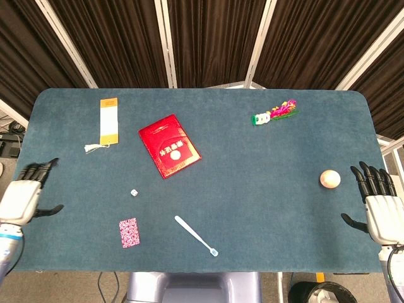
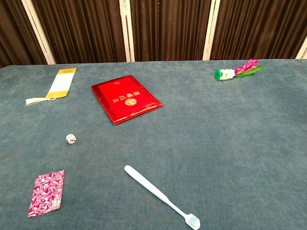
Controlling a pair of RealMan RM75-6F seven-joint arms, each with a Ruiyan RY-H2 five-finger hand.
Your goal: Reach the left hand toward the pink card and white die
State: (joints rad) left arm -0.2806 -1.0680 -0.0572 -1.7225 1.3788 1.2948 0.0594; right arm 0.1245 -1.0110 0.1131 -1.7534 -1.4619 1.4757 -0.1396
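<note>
- two targets lie near the table's left front: pink card, white die just beyond it.
- left hand empty, fingers spread, at the left edge, well apart from both.
- right hand empty, fingers spread, parked clear.

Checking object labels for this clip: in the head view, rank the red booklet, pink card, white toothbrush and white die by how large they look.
1. red booklet
2. white toothbrush, longer than the card but much thinner, so its order against the card is unsure
3. pink card
4. white die, clearly the smallest
</note>
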